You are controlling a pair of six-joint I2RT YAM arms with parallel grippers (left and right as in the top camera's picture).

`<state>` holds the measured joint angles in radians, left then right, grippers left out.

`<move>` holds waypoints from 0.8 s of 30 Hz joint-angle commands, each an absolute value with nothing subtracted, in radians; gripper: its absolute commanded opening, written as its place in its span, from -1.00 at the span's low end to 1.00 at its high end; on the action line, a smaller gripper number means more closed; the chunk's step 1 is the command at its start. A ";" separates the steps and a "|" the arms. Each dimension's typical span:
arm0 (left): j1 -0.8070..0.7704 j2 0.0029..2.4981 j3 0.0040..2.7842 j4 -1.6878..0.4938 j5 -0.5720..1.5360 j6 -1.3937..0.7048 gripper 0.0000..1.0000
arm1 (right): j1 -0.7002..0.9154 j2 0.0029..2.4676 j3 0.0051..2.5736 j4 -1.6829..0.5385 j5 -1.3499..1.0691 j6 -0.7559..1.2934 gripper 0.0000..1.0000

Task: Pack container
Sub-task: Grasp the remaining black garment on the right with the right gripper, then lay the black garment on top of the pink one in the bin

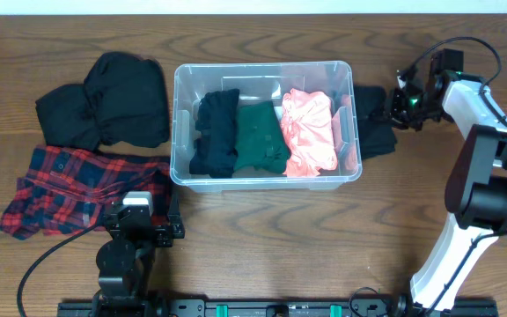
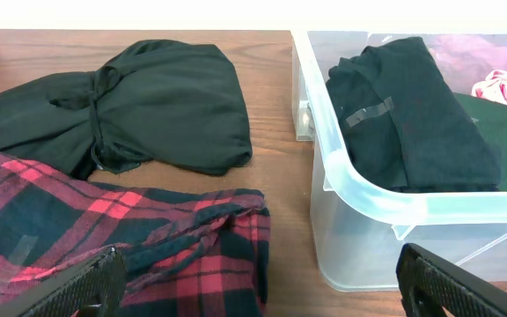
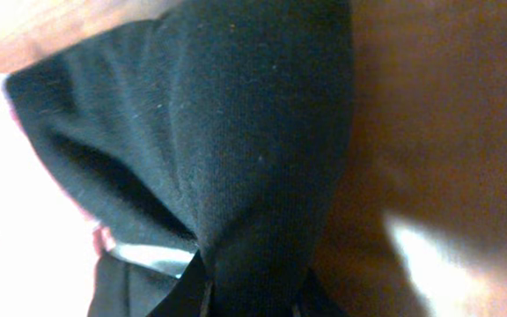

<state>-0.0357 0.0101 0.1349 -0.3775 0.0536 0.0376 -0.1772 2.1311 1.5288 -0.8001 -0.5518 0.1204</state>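
The container (image 1: 180, 132) sits mid-table, holding three folded garments side by side: a dark top (image 1: 216, 132) on the left, a green one (image 1: 260, 136) in the middle and a pink one (image 1: 311, 132) on the right. A black cloth (image 1: 377, 123) lies against its right wall, pinched in the closed right gripper (image 1: 400, 104). The left gripper (image 1: 143, 207) stands wide and empty by the plaid shirt (image 1: 69, 189), with a black heap (image 1: 104, 101) farther off. Bare table (image 1: 262, 246) runs along the container's near side.
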 commanded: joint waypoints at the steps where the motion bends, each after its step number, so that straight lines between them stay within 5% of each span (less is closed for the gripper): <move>1: -0.038 0.004 0.114 -0.381 0.064 0.041 0.96 | -0.179 1.937 1.530 -0.851 -0.549 0.126 -0.89; 12: -0.038 0.004 0.114 -0.381 0.064 0.041 0.96 | -0.014 1.474 1.530 -0.942 -0.567 0.251 -0.98; 24: -0.038 0.004 0.114 -0.381 0.064 0.041 0.96 | 0.297 1.560 1.483 -0.822 -0.414 0.585 -0.97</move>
<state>-0.0357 0.0101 0.1349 -0.3775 0.0536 0.0380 0.2714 1.5234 1.5017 -0.8482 -0.4850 0.4644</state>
